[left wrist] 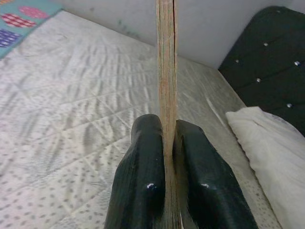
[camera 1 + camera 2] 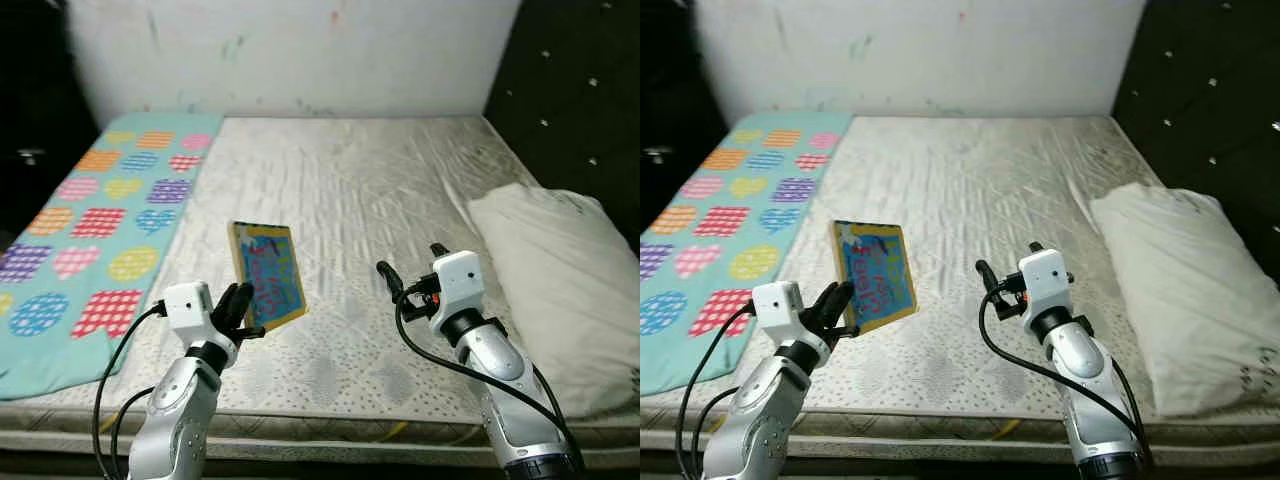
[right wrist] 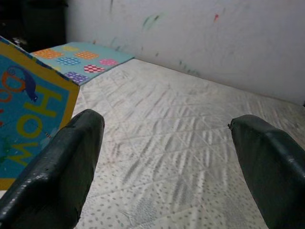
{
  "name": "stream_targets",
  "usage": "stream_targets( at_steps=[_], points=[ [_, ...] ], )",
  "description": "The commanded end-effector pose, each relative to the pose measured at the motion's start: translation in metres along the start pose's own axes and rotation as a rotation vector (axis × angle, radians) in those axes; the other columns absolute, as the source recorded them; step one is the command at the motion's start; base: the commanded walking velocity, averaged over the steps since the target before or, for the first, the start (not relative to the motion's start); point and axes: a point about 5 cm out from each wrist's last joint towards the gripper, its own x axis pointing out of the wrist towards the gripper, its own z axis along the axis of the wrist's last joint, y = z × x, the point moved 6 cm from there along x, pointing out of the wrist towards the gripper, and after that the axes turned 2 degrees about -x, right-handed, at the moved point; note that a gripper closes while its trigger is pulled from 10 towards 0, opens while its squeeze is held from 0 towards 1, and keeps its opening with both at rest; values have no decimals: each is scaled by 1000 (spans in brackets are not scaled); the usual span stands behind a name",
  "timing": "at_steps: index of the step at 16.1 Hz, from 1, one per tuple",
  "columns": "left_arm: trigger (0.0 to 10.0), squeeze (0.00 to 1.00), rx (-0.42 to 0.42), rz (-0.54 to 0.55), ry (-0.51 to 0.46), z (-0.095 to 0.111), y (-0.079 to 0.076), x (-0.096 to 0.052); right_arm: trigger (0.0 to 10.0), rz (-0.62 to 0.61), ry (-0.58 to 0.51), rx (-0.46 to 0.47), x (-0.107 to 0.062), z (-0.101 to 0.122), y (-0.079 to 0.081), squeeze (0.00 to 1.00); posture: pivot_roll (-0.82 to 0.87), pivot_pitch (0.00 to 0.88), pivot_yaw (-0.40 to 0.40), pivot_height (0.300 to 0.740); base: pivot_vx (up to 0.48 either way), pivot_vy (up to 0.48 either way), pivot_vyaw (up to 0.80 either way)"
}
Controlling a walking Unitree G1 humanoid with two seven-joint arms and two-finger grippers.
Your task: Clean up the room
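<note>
Colourful yellow-edged picture book (image 2: 268, 274); held upright, tilted, above the mattress (image 2: 380, 190); cover blue.

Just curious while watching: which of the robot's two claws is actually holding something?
The left gripper: its fingers are clamped on the edge of a colourful book. The right gripper hangs open over the mattress, holding nothing.

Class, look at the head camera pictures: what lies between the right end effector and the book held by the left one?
Bare mattress only: in the left eye view, nothing lies between the book and the open right end effector.

Blue, yellow-bordered book (image 2: 268, 274); teal blanket (image 2: 100, 240) (checked multicoloured shapes); white pillow (image 2: 560, 280).
</note>
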Motion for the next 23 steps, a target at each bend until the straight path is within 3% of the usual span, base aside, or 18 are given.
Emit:
stream_targets(
  at_steps=[1,11,18,20,23],
  points=[
    [10000,0,15,-20,-31,9,-5,2,10000,-8,-12,-2,2,4,-1,0,-179,0,13,740,0,-442,0],
    [10000,0,20,-22,-29,9,-6,2,10000,-17,-12,-2,2,3,-3,0,-178,0,13,740,0,-475,0],
    [10000,0,19,-25,-33,10,-6,2,10000,-37,-11,-18,1,2,-7,0,-179,0,13,740,0,0,0],
    [10000,0,21,-27,-36,11,-6,2,10000,-71,-1,-58,-3,0,-15,0,-176,0,12,740,0,-459,0],
    [10000,0,83,11,-50,20,8,-10,10000,-107,135,-113,-23,-26,-33,0,-169,0,11,740,0,-261,0]
  ],
)
